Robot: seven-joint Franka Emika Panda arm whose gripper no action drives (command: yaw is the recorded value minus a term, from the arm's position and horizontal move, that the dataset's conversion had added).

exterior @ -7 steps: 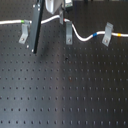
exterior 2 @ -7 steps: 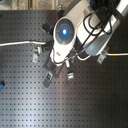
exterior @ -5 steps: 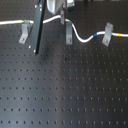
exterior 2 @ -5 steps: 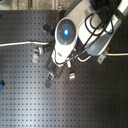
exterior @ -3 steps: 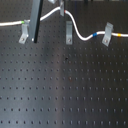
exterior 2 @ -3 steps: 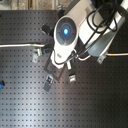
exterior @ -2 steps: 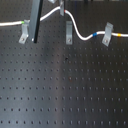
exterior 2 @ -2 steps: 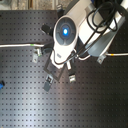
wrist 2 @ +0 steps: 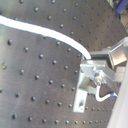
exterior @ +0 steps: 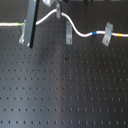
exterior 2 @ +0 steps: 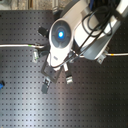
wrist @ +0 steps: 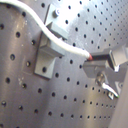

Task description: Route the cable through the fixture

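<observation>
Gripping the white cable [wrist: 60, 44], the gripper [wrist: 102, 62] has its fingers closed on the cable where a red mark is seen, as the first wrist view shows; the second wrist view shows the same hold, with the cable arriving in a long curve to the metal fingers [wrist 2: 97, 67].

In the first exterior view the cable [exterior: 80, 31] runs along the far edge of the black perforated board [exterior: 65, 85]. It passes a clip at the first exterior view's left [exterior: 22, 36], then a middle clip [exterior: 68, 34], then a clip at the first exterior view's right [exterior: 106, 34]. Beside the right clip the cable carries a blue band and a yellow band. Whether the cable really sits inside the slot of each clip, or only lies across it, cannot be told at this sharpness. In the first wrist view the cable goes over a grey bracket [wrist: 50, 47], touching its upper part.

In the second exterior view the arm [exterior 2: 62, 37] covers most of the work area, so the held point is hidden there.

The risk now seems to be tension. If the arm pulls sideways too strongly, the cable may jump out of a clip it already passes. If the hold is weak, the smooth cable may slide through the fingers. Too low a path could also catch the fingers on the bracket.
</observation>
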